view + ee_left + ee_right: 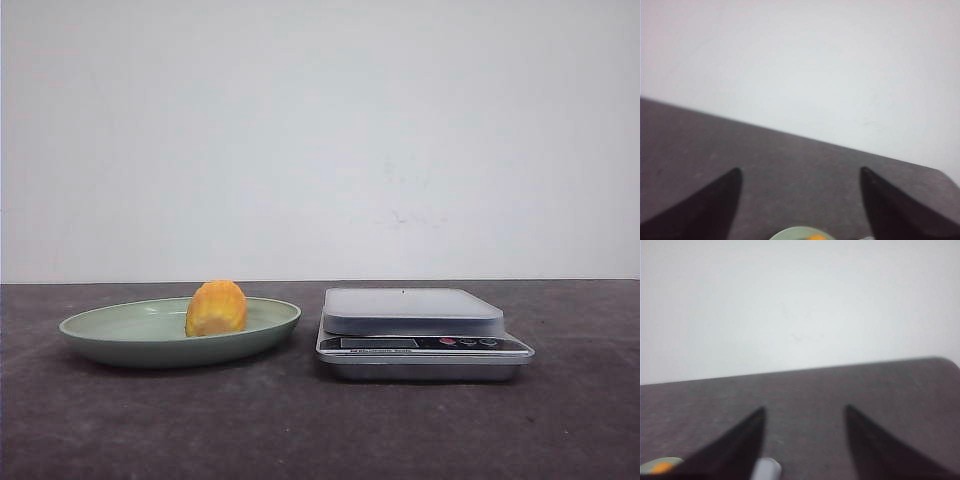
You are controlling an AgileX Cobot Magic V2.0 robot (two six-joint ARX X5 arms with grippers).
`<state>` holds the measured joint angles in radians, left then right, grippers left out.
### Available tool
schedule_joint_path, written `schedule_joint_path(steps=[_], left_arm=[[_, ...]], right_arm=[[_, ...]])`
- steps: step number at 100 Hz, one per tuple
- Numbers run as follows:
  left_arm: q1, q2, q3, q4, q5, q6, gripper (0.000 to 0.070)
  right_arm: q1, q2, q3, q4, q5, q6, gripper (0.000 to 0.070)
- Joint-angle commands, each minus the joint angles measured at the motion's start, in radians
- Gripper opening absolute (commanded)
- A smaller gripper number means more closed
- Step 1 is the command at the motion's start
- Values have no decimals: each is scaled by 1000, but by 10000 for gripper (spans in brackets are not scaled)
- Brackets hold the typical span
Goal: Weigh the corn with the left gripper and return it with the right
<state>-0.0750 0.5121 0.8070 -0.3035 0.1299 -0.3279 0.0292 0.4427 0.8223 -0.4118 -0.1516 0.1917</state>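
The yellow-orange corn [216,308] lies in a pale green plate [120,335] at the left of the dark table. A silver kitchen scale [420,335] stands just right of the plate, its platform bare. Neither gripper shows in the front view. In the left wrist view the left gripper [800,172] is open and empty, with the plate rim [795,234] and a sliver of corn [816,238] at the frame's edge. In the right wrist view the right gripper [804,410] is open and empty; a scale corner [767,470], the plate [655,465] and the corn [662,469] show beside one finger.
A plain white wall [320,130] stands behind the dark grey table [300,430]. Plate and scale sit side by side with a small gap between them.
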Motion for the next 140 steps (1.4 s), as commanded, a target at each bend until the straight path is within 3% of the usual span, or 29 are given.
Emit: schedule_joint_path(steps=[1,32,63,104,140], left_arm=[[-17,18,39,-17,4,46,516],[-109,148,182,-68,6,113,516],[-217,562,418,-151,-2,124,515],[-360,1062,426,-200,-72,83,515],[-434,1238,426,-199,-117,46,509]], right_arm=[[13,15,31,-5,-6,-35,431],[30,20,68,-47,-18,-35,431],[42,64,74,-63,-58,-34,431],[42,74,74,-64,-58,-43,432],[42,74,74,-64,-57,-43,432]])
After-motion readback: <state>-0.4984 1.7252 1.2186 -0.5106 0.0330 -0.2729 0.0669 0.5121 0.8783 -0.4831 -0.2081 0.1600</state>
